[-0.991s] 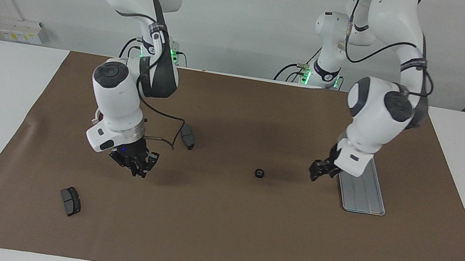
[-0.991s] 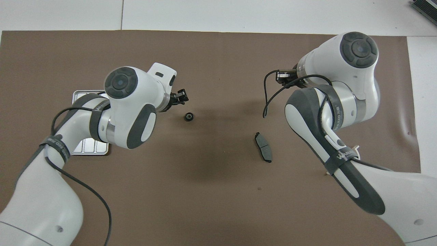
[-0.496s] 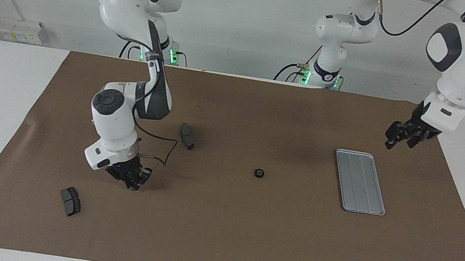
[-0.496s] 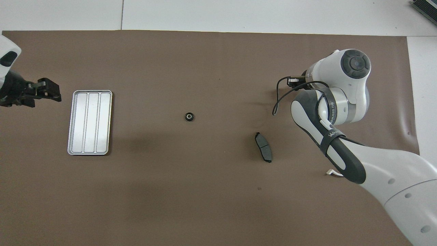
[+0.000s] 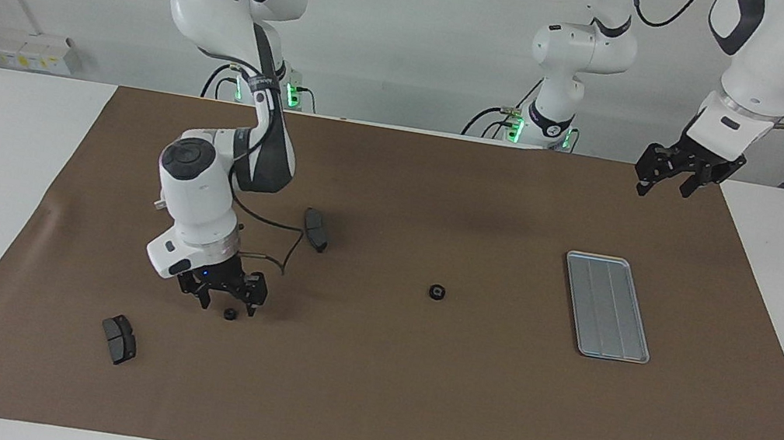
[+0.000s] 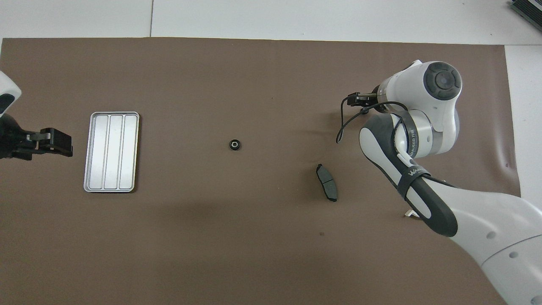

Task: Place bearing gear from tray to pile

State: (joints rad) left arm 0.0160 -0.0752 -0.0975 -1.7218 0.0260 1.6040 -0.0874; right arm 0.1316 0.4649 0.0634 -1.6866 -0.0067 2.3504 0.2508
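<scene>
A small black bearing gear (image 5: 229,315) lies on the brown mat, just under my right gripper (image 5: 228,303), which is open with its fingertips on either side of the gear and slightly above it. In the overhead view the gear peeks out beside the right wrist's cable. A second bearing gear (image 5: 436,292) (image 6: 234,145) sits alone mid-mat. The silver tray (image 5: 606,307) (image 6: 111,151) holds nothing. The pile's dark brake pads (image 5: 119,339) (image 5: 316,229) lie either side of the right gripper. My left gripper (image 5: 682,178) (image 6: 51,142) hangs high and open, holding nothing, over the mat beside the tray.
A sliver of the white bracket (image 6: 410,214) peeks out from under the right arm. The brown mat (image 5: 363,404) covers most of the white table. One brake pad (image 6: 327,188) shows in the overhead view, between the middle gear and the right arm.
The right gripper has opened, and a gear now lies on the mat below it. The left arm has swung up and away from the middle gear, past the tray.
</scene>
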